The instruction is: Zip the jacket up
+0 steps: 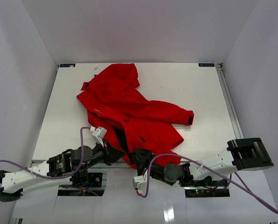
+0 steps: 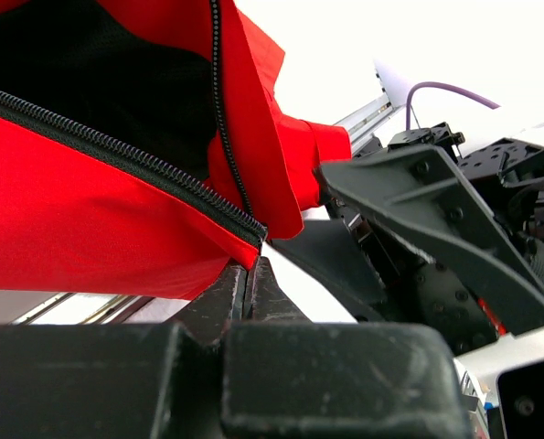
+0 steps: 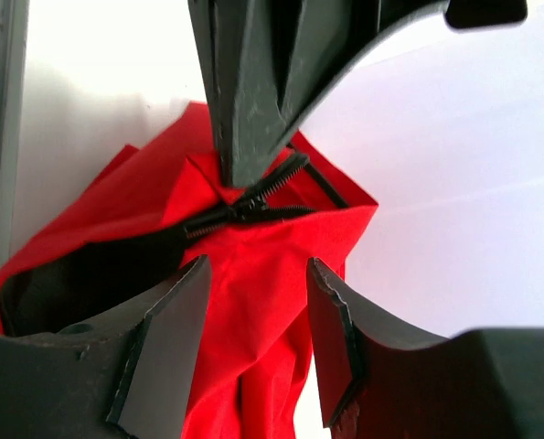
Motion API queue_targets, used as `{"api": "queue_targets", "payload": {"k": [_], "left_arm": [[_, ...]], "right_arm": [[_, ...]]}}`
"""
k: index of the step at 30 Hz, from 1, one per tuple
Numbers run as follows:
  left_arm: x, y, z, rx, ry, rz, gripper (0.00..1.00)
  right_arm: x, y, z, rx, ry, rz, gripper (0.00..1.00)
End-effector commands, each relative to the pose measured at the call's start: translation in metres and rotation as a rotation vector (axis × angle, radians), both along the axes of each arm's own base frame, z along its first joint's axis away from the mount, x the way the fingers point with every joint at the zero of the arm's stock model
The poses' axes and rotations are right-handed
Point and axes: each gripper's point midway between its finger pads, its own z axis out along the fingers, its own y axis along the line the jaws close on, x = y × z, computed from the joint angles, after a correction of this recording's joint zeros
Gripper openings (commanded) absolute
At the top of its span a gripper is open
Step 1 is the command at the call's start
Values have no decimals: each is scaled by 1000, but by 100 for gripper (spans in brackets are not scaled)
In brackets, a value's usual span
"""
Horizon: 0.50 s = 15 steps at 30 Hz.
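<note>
The red jacket (image 1: 129, 109) lies crumpled on the white table (image 1: 199, 93), partly open, with black lining showing near its front hem. My left gripper (image 1: 121, 156) is shut on the hem corner at the bottom end of the dark zipper (image 2: 116, 151), seen close in the left wrist view (image 2: 249, 270). My right gripper (image 1: 139, 157) is open just to the right of it. In the right wrist view (image 3: 258, 270) red fabric lies between its spread jaws, untouched. The zipper end (image 3: 244, 208) and the left gripper's fingers (image 3: 244, 119) are just beyond.
White walls enclose the table on three sides. The table's near edge runs right under both grippers. A sleeve with a black cuff (image 1: 190, 117) stretches to the right. Purple cables (image 1: 82, 140) loop off both arms.
</note>
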Motion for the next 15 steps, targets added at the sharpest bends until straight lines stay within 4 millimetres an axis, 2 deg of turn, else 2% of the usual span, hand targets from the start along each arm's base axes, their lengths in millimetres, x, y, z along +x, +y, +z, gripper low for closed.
{"api": "queue_targets", "payload": {"k": [1,7,15], "left_arm": [[-2,-1,3,-18,-5,-10,0],[-1,-1,4,-19,-6,-6,0],[0,-2,3,-12,-9,-5,0]], "right_arm": [[-9,2,26,129,-12,12,53],[-17,8,22,121,-43,8,54],[-15,9,18,122,-58,-15,54]]}}
